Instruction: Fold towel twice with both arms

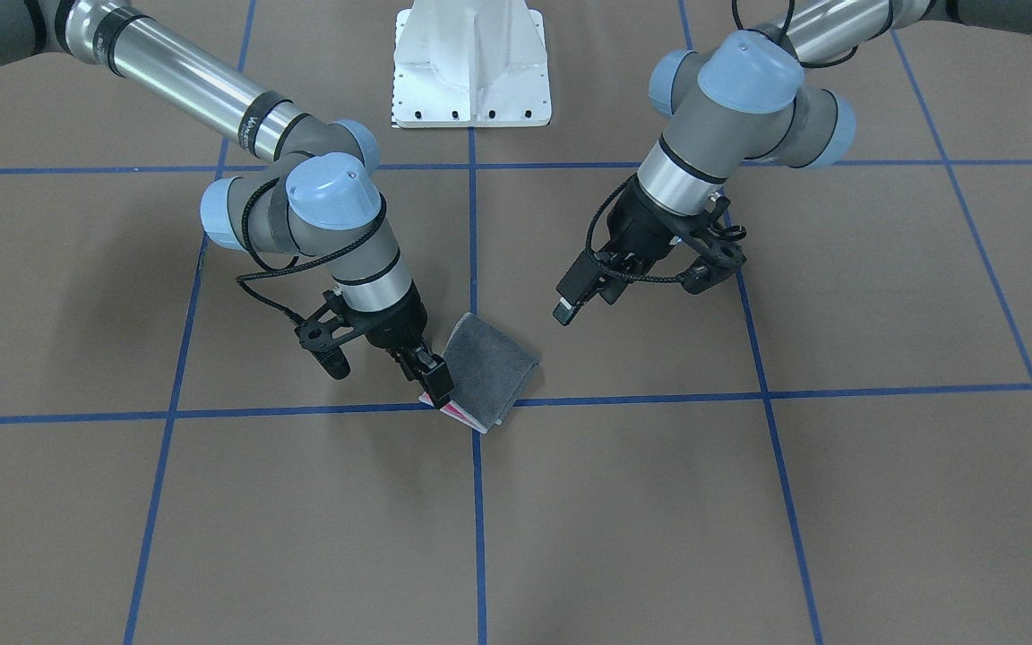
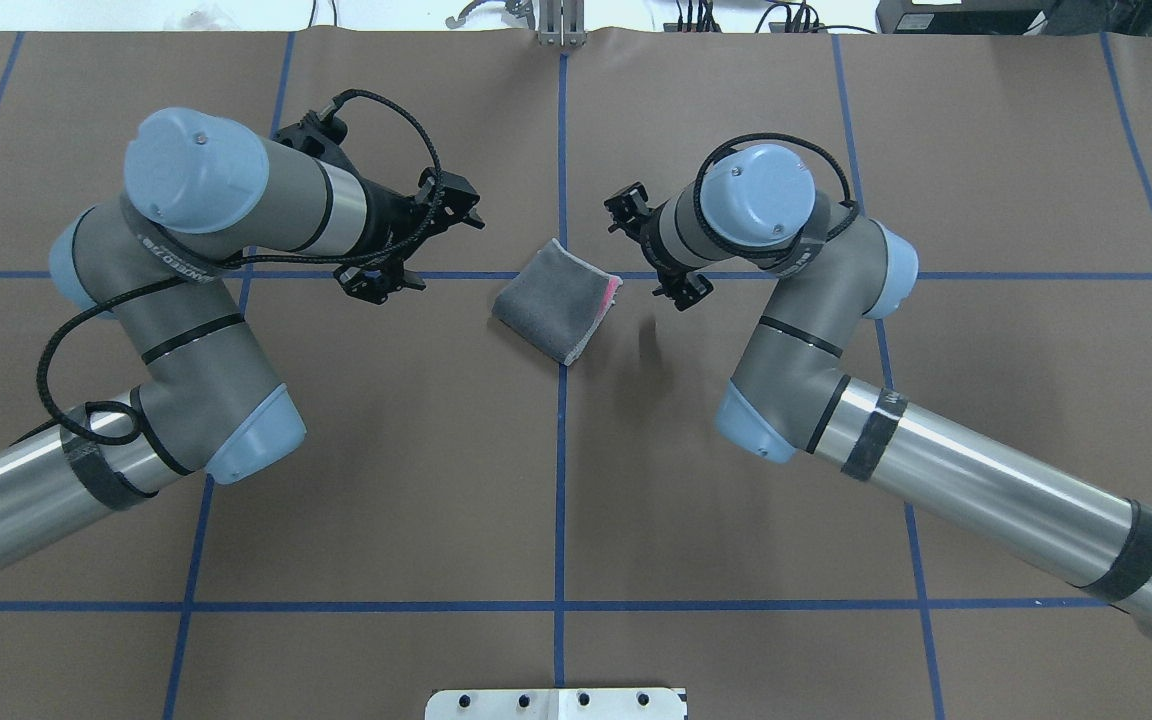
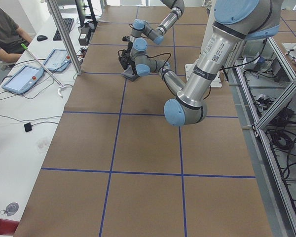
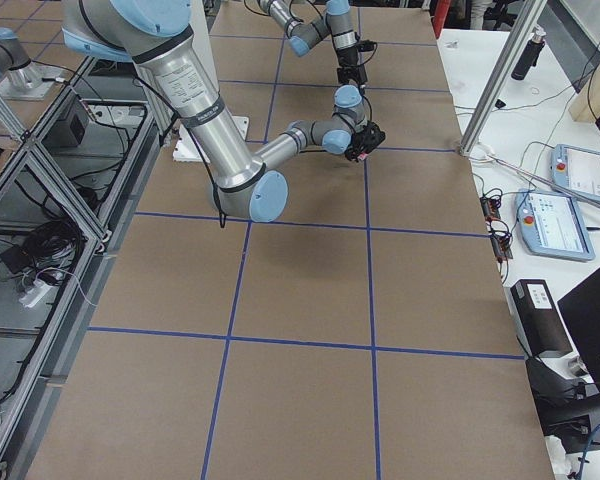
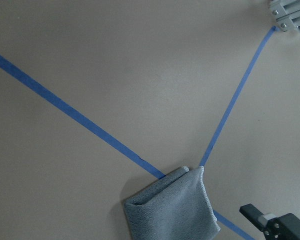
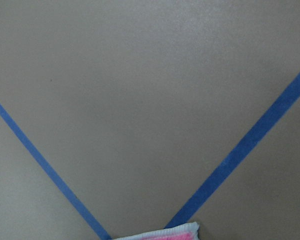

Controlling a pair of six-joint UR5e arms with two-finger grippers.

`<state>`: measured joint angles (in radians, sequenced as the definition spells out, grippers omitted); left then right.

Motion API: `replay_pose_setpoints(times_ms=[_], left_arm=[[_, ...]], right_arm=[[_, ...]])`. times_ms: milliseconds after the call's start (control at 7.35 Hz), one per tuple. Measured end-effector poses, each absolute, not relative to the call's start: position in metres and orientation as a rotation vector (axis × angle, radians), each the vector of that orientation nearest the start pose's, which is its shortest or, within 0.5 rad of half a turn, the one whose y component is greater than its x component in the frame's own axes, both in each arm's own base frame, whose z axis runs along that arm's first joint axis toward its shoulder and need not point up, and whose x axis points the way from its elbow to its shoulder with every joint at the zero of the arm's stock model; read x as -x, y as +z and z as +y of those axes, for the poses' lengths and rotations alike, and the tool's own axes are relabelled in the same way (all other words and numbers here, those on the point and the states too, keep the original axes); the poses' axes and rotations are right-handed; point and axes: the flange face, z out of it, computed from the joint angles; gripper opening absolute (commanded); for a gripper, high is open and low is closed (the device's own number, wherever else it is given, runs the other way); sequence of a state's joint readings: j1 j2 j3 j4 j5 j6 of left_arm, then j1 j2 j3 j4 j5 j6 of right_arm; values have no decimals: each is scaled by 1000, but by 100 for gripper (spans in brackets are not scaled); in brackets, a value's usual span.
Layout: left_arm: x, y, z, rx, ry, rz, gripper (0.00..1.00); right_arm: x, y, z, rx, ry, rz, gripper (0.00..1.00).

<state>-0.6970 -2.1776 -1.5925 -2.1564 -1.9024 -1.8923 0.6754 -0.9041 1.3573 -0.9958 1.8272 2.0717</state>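
The towel (image 1: 489, 372) lies folded into a small grey packet on the brown worktop (image 1: 749, 520), right over a crossing of the blue tape lines (image 1: 477, 502), dark grey face up, with a sliver of pink peeping out at the layered edge. The right gripper (image 1: 434, 381) is down at that very edge, its jaws wide open by the stacked hems where the pink shows; in the right wrist view the pale stitched hem and pink terry sit just at the foot of the frame, directly under the jaws. The rest of the packet spreads away from those jaws, its rounded fold on the far side from them. Over to the left gripper (image 1: 580, 288): it hangs above the worktop, well clear of the cloth, tilted down toward it, with nothing between its jaws and a wide gap between them. From the left wrist view the towel sits ahead of and below those jaws, hem line bright along one side. The white pedestal (image 1: 471, 67) stands behind both arms.
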Motion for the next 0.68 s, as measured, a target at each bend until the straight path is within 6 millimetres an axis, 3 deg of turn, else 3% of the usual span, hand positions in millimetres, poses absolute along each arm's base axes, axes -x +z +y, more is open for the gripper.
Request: replay_pose_setpoints(times_ms=[408,681], left_arm=[[-509,189,-545,26,-722,1264,100],[-544,187,-544,3,-719,1272,100]], right_arm=[[421,334,-587,173,865,-1067,100],[380,357,-600,171,835,-1056,100]])
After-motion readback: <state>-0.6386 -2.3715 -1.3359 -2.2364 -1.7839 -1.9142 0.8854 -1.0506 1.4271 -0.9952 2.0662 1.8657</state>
